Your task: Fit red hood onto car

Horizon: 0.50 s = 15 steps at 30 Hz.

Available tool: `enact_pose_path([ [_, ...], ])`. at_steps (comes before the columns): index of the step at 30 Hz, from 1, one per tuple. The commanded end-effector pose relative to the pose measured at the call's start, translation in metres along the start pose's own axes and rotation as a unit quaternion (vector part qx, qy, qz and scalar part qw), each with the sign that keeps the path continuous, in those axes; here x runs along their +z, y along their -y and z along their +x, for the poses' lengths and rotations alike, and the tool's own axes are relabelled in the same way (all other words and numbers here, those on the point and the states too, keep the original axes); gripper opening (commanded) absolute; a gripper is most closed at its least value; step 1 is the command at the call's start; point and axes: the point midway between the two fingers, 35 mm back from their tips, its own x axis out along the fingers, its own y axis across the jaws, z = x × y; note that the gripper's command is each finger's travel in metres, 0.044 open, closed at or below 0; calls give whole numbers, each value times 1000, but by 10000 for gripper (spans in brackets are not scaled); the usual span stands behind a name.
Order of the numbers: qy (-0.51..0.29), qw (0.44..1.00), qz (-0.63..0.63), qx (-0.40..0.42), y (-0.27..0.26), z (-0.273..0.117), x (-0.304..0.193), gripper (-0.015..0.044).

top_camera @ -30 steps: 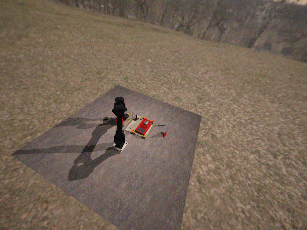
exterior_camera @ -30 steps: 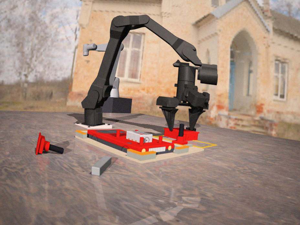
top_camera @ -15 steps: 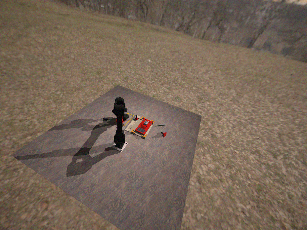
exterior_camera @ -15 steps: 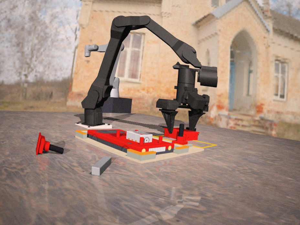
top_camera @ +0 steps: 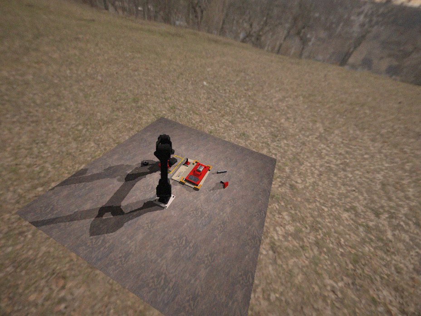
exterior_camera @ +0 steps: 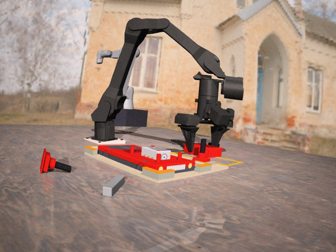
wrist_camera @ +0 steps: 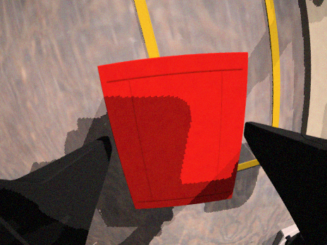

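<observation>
The red hood (exterior_camera: 215, 152) (wrist_camera: 204, 123) lies roof up on the table, partly over the yellow outline. My gripper (exterior_camera: 202, 147) (wrist_camera: 178, 136) is open and points down, with one finger on each side of the hood. The fingertips are low beside its side edges, with a small gap showing on the left in the wrist view. The red chassis (exterior_camera: 122, 153) (top_camera: 203, 173) sits in the jig with the white engine block (exterior_camera: 156, 153) on its deck and red pegs around it. The hood's corner holes are hidden from view.
A red piece with an upright black handle (exterior_camera: 202, 146) stands between hood and chassis. A similar red piece (exterior_camera: 46, 161) (top_camera: 225, 184) lies beyond the chassis, near a grey bar (exterior_camera: 113, 185) (top_camera: 221, 172). A small dark round part (top_camera: 145, 162) lies on the hood's other side.
</observation>
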Motion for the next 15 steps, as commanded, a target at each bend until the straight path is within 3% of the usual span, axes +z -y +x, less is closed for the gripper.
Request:
enact_pose_path([
  [1, -1, 1000, -2, 1, 0, 3, 0, 440],
  [5, 0, 1000, 0, 0, 0, 0, 0, 335],
  [15, -1, 1000, 0, 0, 0, 1, 0, 249],
])
